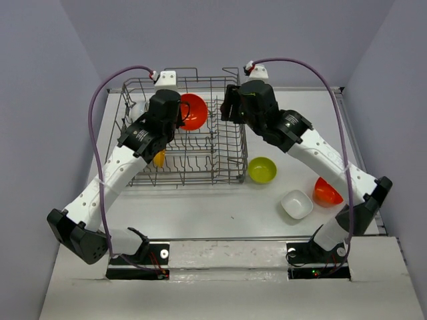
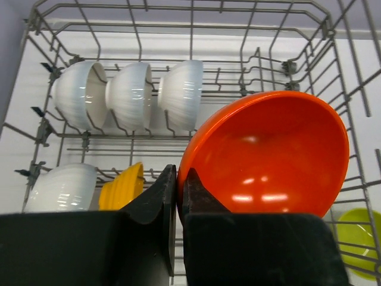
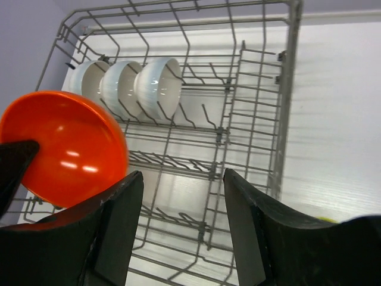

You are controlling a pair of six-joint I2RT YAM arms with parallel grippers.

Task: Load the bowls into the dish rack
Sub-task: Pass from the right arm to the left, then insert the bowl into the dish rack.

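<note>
Table (image 1: 200,207), R side, nearest: white squarish bowl (image 1: 296,203), upright. Table red-orange bowl (image 1: 327,192) just beside it, further R, partly hidden by R arm. Next back: lime green bowl (image 1: 262,169), upright, just outside R wall of dish rack.

Dish rack (image 1: 230,157): grey wire basket w/ upright tines and tall sides, L of table centre.

Rack, near row, L end: round white bowl (image 2: 62,187) and orange-yellow bowl (image 2: 122,186), both on edge, side by side between tines.

Left gripper (image 2: 178,179): over rack interior, fingers pinched tight on rim of held red-orange bowl (image 2: 274,155). Bowl stands on edge, hollow facing wrist cam. Cannot tell whether it touches the tines.

Right gripper (image 3: 181,176): over R far part of rack, fingers spread wide, nothing between them. Apart from held red-orange bowl, which sits to its L.

Rack, far row, L end: three white bowls (image 2: 128,95), on edge, in line, close-packed between tines.
</note>
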